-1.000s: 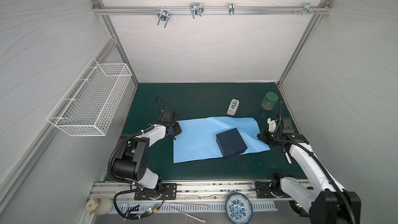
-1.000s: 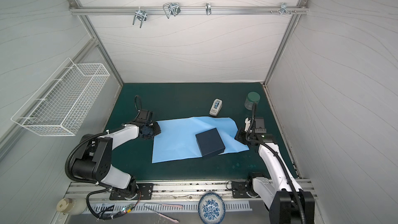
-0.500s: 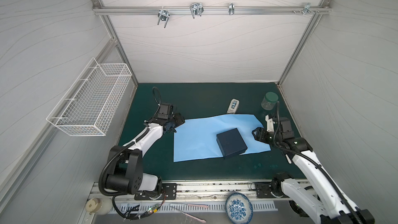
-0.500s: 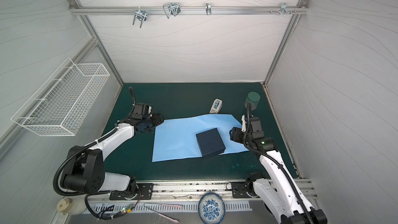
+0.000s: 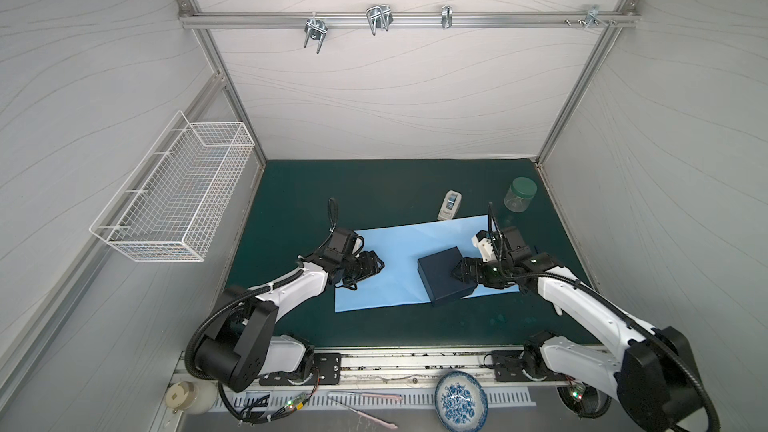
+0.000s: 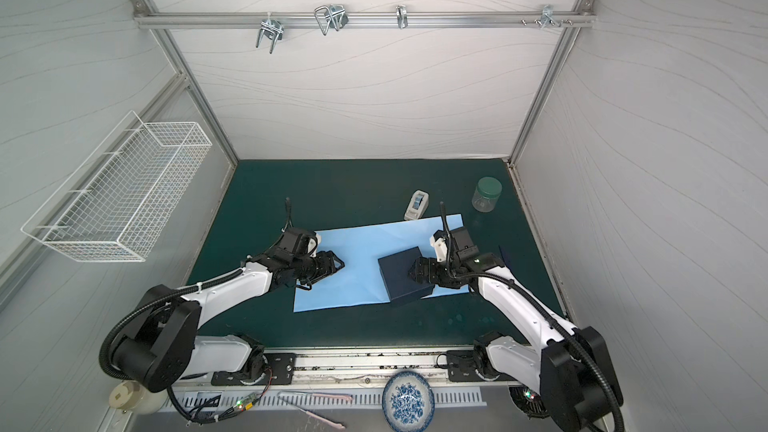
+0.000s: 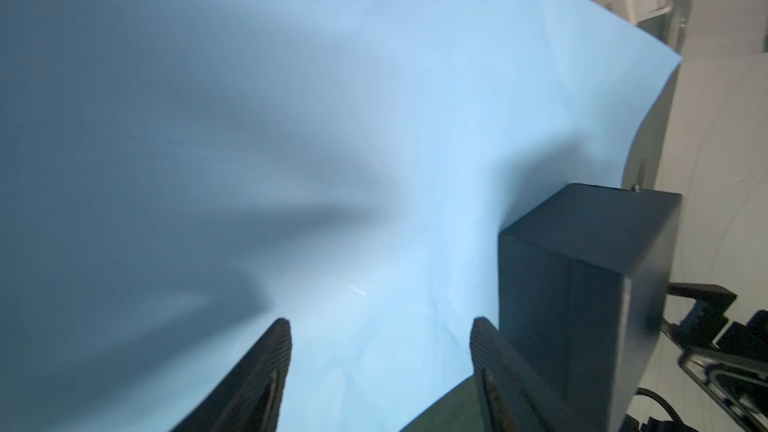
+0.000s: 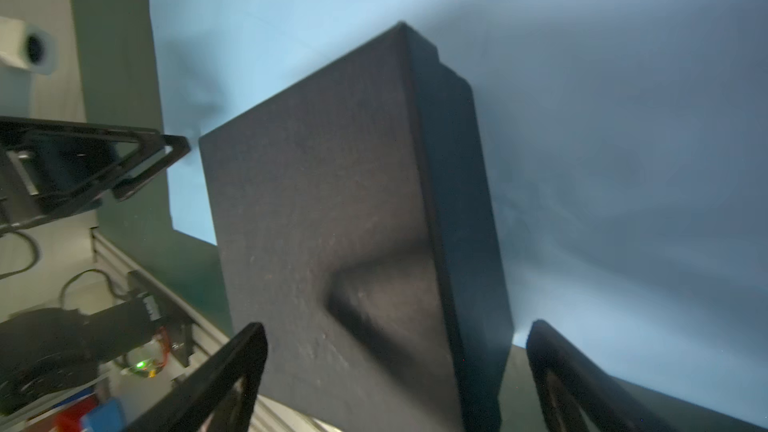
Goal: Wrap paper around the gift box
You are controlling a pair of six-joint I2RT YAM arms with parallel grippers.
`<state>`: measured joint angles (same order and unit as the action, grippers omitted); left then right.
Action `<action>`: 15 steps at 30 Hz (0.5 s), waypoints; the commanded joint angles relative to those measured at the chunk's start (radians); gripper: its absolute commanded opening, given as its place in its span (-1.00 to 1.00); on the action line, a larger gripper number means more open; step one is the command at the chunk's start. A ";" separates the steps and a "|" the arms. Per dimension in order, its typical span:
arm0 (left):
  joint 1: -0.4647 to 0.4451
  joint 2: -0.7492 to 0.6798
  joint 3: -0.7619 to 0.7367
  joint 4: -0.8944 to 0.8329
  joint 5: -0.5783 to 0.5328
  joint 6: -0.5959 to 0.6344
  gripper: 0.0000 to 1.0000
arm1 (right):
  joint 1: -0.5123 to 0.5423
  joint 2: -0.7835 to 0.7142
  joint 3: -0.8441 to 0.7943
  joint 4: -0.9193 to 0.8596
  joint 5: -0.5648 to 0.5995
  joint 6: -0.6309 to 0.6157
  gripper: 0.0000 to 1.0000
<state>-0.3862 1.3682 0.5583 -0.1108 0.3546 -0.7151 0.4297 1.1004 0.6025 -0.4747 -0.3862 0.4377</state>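
On the left wall we see a white wire basket [image 5: 174, 197], hung well apart from the dark green mat [image 5: 374, 184]. Moving right, we meet the left gripper [image 5: 379, 266], stretched out low over the left end of the paper [image 5: 399, 251]. Through its wrist camera we look between its two dark fingers [image 7: 266, 371]: they stand spread, with only the sheet's pale face showing in the gap, so they pinch nothing. The paper lies spread on the mat, sky-blue side up, its long edges running across both top views. On the right half of the sheet sits the gift box [image 5: 438, 280], dark navy, turned a little askew to the sheet's edges, with its nearest corner reaching the paper's front edge. Behind it, right at the sheet's far edge, a small white tape dispenser [image 5: 450, 204] lies on the mat. The right gripper [image 5: 456, 271] hangs over the box's right side. Its wrist view shows the fingers [image 8: 249, 351] parted wide with the box's top and one side wall between them; that picture is blurred, and we cannot tell whether either finger touches the cardboard. Furthest right, a clear jar [image 5: 519, 195] with a green lid stands upright near the sheet's far right corner, apart from it.
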 commanded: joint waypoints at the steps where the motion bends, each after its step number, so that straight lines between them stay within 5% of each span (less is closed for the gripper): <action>1: 0.052 0.062 0.032 0.040 -0.009 0.003 0.38 | -0.003 0.002 -0.023 0.083 -0.157 0.038 0.98; 15: 0.130 0.123 0.096 0.018 -0.045 0.057 0.35 | 0.081 0.016 -0.104 0.333 -0.122 0.199 0.98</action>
<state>-0.2676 1.5051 0.6392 -0.0544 0.3759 -0.6838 0.4915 1.0874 0.4866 -0.2558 -0.5076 0.5964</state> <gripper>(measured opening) 0.671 0.989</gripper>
